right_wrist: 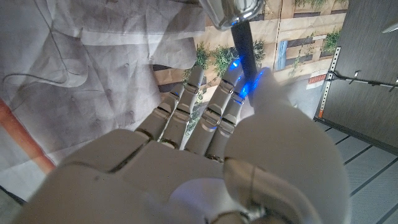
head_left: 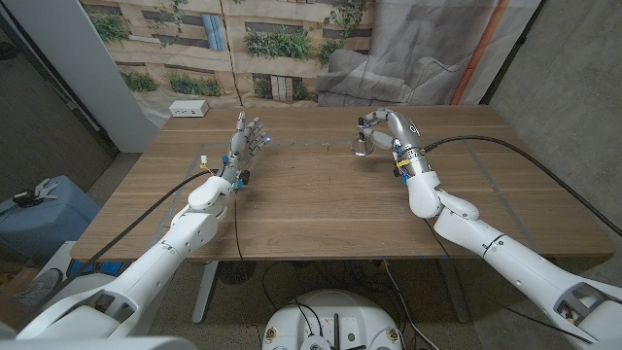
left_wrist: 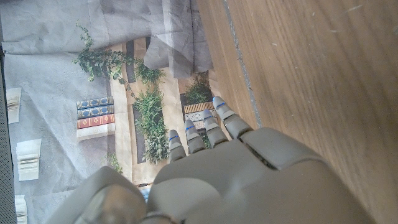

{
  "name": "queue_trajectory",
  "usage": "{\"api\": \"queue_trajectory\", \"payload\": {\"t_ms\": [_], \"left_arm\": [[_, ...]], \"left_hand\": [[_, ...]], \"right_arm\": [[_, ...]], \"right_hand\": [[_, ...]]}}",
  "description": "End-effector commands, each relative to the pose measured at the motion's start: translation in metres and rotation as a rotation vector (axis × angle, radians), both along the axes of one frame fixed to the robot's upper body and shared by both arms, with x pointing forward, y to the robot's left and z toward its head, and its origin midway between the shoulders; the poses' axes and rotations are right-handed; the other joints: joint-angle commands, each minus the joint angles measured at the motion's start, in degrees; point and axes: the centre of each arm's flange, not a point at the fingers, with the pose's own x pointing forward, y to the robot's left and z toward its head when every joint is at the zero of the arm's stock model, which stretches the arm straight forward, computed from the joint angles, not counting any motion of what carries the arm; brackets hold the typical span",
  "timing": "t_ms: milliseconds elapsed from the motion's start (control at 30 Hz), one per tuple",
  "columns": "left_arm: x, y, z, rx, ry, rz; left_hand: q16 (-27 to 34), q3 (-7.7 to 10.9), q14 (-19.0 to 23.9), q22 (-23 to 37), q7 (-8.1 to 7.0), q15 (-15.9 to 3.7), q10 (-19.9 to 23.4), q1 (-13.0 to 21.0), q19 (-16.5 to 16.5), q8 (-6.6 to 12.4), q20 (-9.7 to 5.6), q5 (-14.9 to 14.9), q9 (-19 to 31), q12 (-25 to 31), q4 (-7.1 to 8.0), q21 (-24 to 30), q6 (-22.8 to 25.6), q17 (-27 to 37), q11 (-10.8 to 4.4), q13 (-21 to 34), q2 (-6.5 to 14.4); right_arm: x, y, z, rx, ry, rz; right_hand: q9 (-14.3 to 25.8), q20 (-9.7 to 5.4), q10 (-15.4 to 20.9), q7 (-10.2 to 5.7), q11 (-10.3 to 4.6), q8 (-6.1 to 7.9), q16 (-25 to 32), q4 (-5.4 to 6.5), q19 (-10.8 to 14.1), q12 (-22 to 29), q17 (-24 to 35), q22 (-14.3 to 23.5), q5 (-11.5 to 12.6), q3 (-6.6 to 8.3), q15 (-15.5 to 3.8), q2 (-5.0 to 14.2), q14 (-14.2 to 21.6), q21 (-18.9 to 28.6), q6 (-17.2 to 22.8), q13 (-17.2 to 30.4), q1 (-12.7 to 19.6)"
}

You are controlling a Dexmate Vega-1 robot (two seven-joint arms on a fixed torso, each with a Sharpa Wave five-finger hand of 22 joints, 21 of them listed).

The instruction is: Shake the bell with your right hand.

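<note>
over the far right part of the worktop [head_left: 321,194] the bell [head_left: 362,146] hangs lifted off the wood, a small shiny metal cup on a dark slim handle, held in the right hand [head_left: 381,131]. from the right wrist view the fingers [right_wrist: 211,106] are closed around the dark handle [right_wrist: 244,37], with the polished cup [right_wrist: 233,11] beyond them, so the grip is already where it should be: on the handle, clear of the metal that has to ring. it looks light and rigid; the smooth handle may slip or twist in a loose hold, so a firm pinch and short wrist flicks seem right. touching the cup would probably deaden the sound.

over the far left part of the worktop the left hand [head_left: 248,138] stands with fingers straight and slightly apart, holding nothing. behind it, on the far left corner of the worktop, sits a white box [head_left: 190,109]. no brand, label or writing can be read anywhere.
</note>
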Motion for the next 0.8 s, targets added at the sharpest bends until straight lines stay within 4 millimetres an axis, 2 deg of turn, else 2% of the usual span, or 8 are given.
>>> {"api": "queue_trajectory", "payload": {"t_ms": [33,800], "left_arm": [[0.0000,0.0001,-0.0002,0.000,0.000,0.000],[0.0001,0.0000,-0.0003,0.000,0.000,0.000]], "left_hand": [[0.31,-0.07,0.34,0.32,-0.35,-5.57,0.14,-0.05,0.43,0.33,-0.13,0.35,0.25,0.31,0.25,0.39,-0.01,0.27,-0.38,0.29,0.48],[0.33,-0.06,0.39,0.32,-0.35,-5.54,0.18,-0.06,0.46,0.34,-0.17,0.35,0.25,0.32,0.26,0.40,0.02,0.27,-0.33,0.29,0.48]], "right_arm": [[0.0046,-0.0031,0.0014,0.054,0.099,0.049],[0.0072,-0.0106,0.0025,0.204,0.351,0.182]], "right_hand": [[0.20,-3.88,0.48,-1.37,0.20,0.14,-0.05,0.36,0.25,0.32,0.19,0.30,0.32,-0.03,-9.13,0.82,0.55,0.07,1.42,0.27,-0.22],[0.28,-4.10,1.25,-0.15,0.32,0.11,0.08,0.12,0.22,0.85,0.37,0.29,0.64,-0.08,-9.52,1.12,1.21,0.02,1.40,0.92,0.04]]}}
